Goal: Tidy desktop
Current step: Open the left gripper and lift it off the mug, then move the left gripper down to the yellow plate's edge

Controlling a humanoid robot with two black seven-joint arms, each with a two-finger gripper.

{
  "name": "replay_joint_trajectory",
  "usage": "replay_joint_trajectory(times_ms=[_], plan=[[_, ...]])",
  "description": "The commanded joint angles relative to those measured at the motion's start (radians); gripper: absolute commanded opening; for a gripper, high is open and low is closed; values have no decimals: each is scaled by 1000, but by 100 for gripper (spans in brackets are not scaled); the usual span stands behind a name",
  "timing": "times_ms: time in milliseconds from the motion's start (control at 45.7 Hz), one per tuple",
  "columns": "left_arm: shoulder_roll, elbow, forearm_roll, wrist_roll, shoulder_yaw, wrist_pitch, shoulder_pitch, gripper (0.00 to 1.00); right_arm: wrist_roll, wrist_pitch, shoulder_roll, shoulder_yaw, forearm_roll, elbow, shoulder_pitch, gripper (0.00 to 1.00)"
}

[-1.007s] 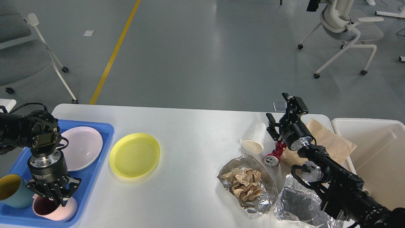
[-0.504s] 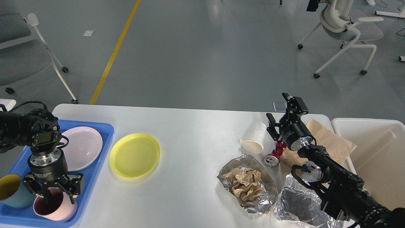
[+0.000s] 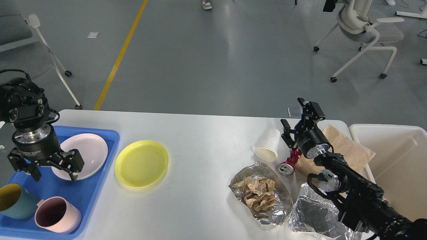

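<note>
White desktop (image 3: 200, 133). At 9 o'clock, blue tray (image 3: 100, 186) with pink plate (image 3: 90, 150) and two mugs; left gripper (image 3: 53, 175) spread above it. Yellow plate (image 3: 141, 163) beside tray. At 3 o'clock, right gripper (image 3: 295, 118) spread above cup (image 3: 268, 145), red can (image 3: 288, 165), foil.

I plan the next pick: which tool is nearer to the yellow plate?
Left. The left tool hangs open over the blue tray, just left of the yellow plate; the right tool is far right.
</note>
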Motion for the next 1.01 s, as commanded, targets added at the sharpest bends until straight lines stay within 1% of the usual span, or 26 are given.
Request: replay_joint_trajectory(times_ms=[0, 175, 263, 438, 547, 657, 832, 985], plan=[[6, -52, 0, 1, 6, 0, -125, 94, 0, 0, 0, -1, 0, 0, 0, 100], [-7, -104, -2, 0, -12, 0, -248, 94, 1, 0, 0, 0, 0, 1, 0, 100], [-22, -117, -20, 0, -20, 0, -282, 94, 0, 0, 0, 0, 0, 0, 0, 100], [-100, -117, -37, 0, -64, 0, -314, 94, 0, 0, 0, 0, 0, 0, 0, 100], [-149, -118, -45, 0, -86, 0, -360, 94, 1, 0, 0, 0, 0, 0, 0, 100], [-163, -117, -77, 0, -91, 0, -412, 94, 0, 0, 0, 0, 0, 0, 0, 100], [-195, -114, -89, 3, -149, 0, -428, 94, 0, 0, 0, 0, 0, 1, 0, 100], [-246, -105, -92, 0, -153, 0, -417, 94, 1, 0, 0, 0, 0, 0, 0, 100]])
